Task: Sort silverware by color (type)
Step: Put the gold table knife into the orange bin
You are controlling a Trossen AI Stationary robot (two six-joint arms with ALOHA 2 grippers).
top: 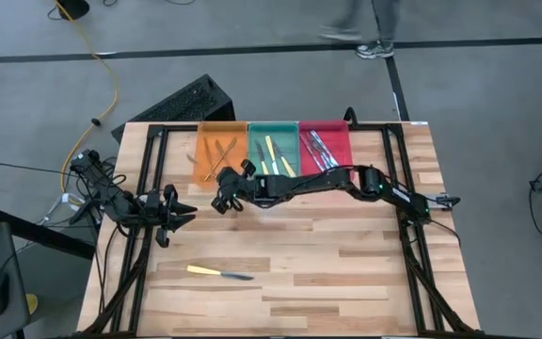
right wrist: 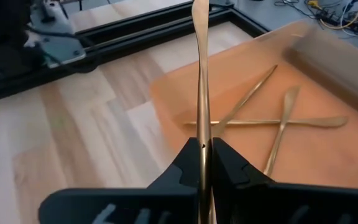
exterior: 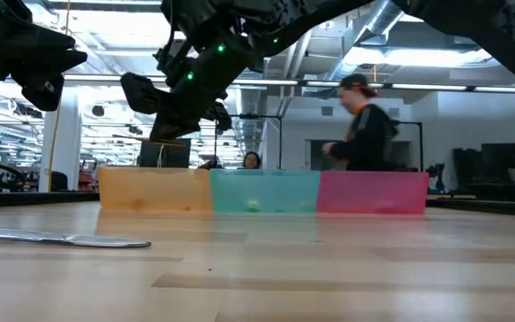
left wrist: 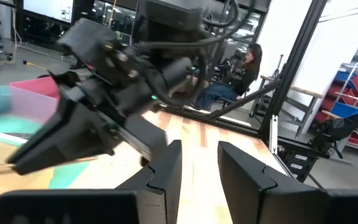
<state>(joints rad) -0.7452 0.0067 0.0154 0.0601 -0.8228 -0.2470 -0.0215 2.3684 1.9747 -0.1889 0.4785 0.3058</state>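
Note:
My right gripper (top: 222,200) reaches across the table and hovers just near of the orange tray (top: 222,151); it is shut on a thin bronze-gold utensil (right wrist: 200,93). Three more bronze-gold utensils (right wrist: 272,121) lie crossed on the orange tray's floor. Pale yellow-handled utensils (top: 273,155) lie in the green tray (top: 273,130), and silver ones (top: 320,149) in the red tray (top: 335,132). One yellow-handled knife (top: 219,273) lies flat on the table's near left. My left gripper (left wrist: 199,168) waits open at the table's left side. My right gripper pinches the bronze-gold utensil's slender shaft (right wrist: 202,140) between its two fingers. The utensil lies along the fingers and sticks out well past their tips, its free end (right wrist: 199,9) pointing toward the table's left side. It is lifted clear of table and tray.
The three trays stand side by side at the table's far edge. Black frame rails (top: 149,179) run along the left and right sides of the table. A person (exterior: 365,134) moves in the room behind the trays. Bare wood (top: 327,264) spans the near half of the table.

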